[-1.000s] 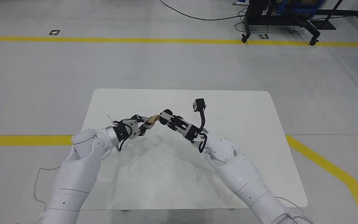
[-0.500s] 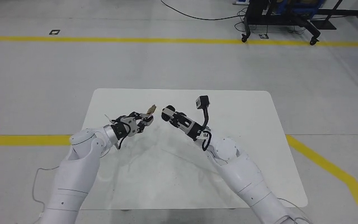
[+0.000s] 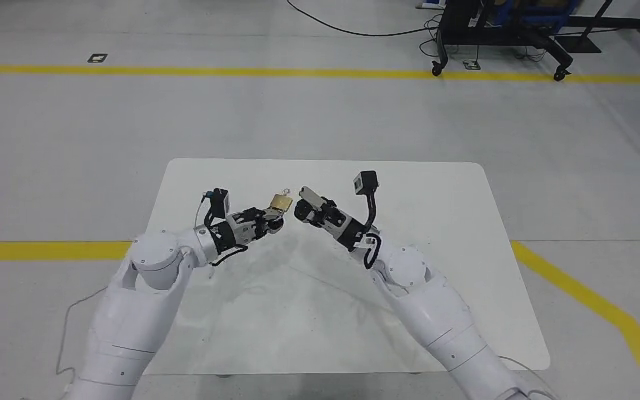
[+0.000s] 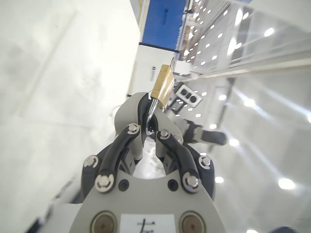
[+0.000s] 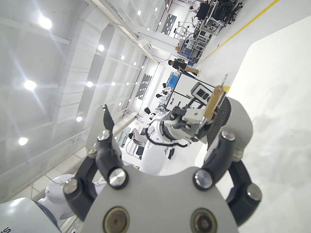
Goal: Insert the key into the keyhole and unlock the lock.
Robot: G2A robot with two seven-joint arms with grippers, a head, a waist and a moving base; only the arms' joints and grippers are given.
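White rounded table (image 3: 430, 300) on a grey hall floor with yellow lines. Above it, in the air, a small brass padlock (image 4: 164, 87), clamped by its steel shackle in the left gripper (image 4: 150, 116), with the keyhole end turned outward to face the other arm. In that end, a small silver key (image 4: 172, 62), head sticking out. Just beside, the right gripper (image 3: 308, 199), fingers (image 5: 227, 122) wide apart and empty, probably placed so to pinch the key head and turn.

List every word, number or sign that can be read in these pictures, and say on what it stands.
The white label on the left hand: one character, cut off, 左 ("left").
The blue panel: print too small to read.
The lock: no print visible.
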